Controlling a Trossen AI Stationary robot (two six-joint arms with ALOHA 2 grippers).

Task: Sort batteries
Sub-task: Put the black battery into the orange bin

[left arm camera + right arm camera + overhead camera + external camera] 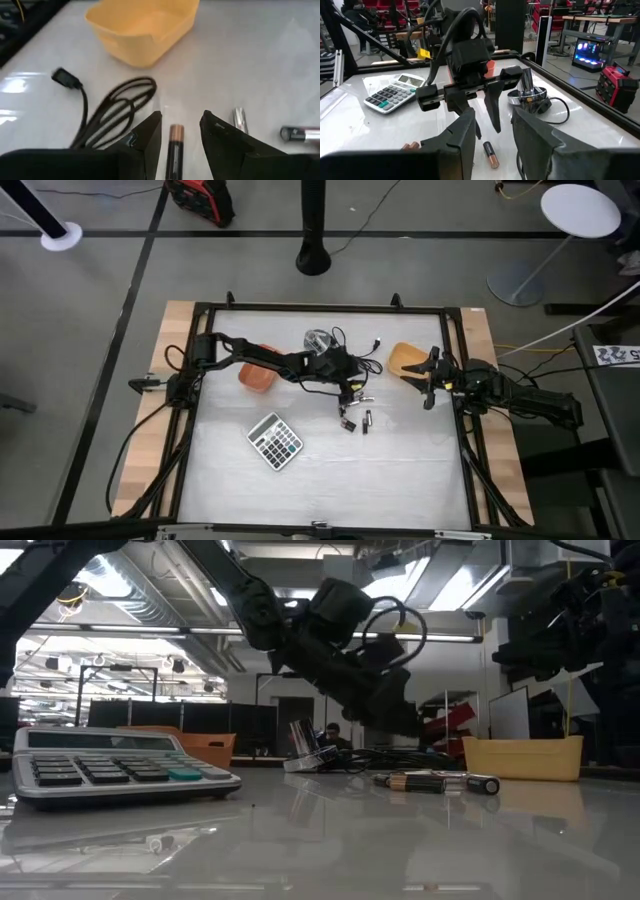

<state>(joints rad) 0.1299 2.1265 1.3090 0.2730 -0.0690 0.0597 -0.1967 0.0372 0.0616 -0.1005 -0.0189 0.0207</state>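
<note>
free: bare table [400, 470] front right | blocked: cable [362, 365], calculator [274, 442], 2 bins flank centre

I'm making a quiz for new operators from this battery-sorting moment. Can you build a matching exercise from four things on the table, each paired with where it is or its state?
Things:
1. calculator
2. yellow bin
3. left gripper
4. orange bin

Places or states:
A. open, with a copper-tipped battery lying between its fingers
B. on the table's near half, left of the scattered batteries in the high view
C. beside the waiting right gripper, at the table's right edge
D. under the left arm, on the table's left part

Pairs: 1-B, 2-C, 3-A, 4-D
</note>
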